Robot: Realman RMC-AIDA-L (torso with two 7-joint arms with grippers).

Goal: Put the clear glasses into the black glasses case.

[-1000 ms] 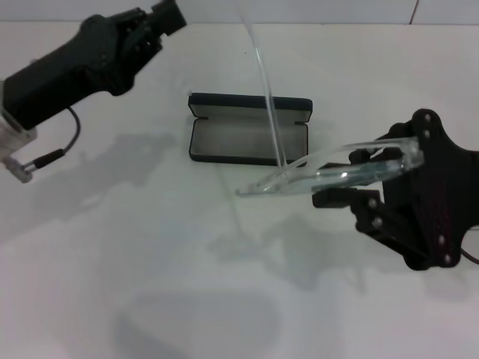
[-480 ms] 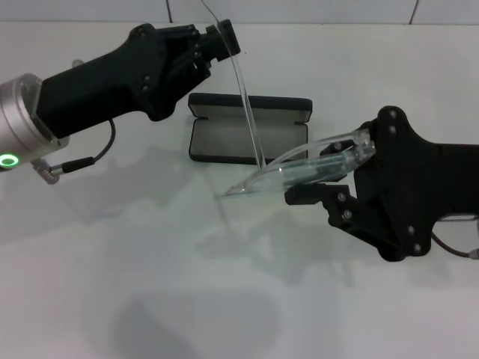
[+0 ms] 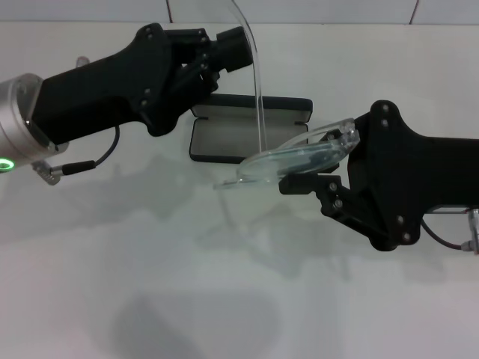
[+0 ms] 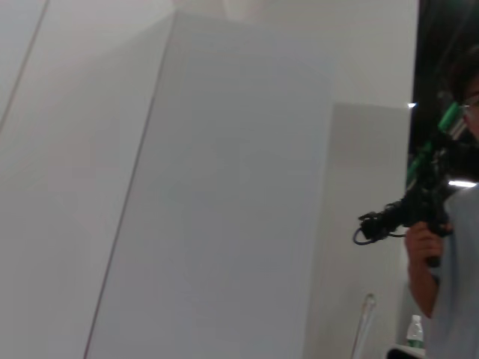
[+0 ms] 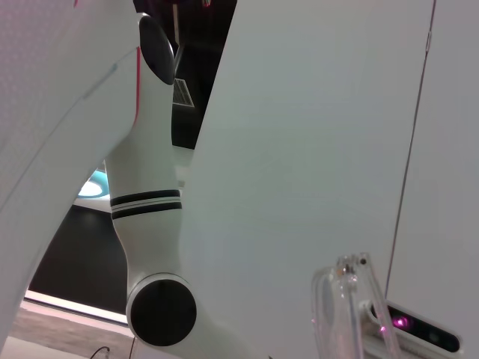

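Note:
The clear glasses hang above the table, just in front of the case, with my right gripper shut on their right end. One thin clear arm of the glasses stands up past the top of the head view. My left gripper is right beside the upper part of that arm; I cannot see whether it grips it. Behind and below lies the black glasses case, open on the table with its grey lining up and partly hidden by both arms. The right wrist view shows a clear end of the glasses.
White table all around, with open room in front and to the left. A cable and plug hang under my left arm. A person with a camera shows far off in the left wrist view.
My left arm has swung right, bringing its gripper up to the upright glasses arm. My right gripper has carried the glasses a little left, towards the case.

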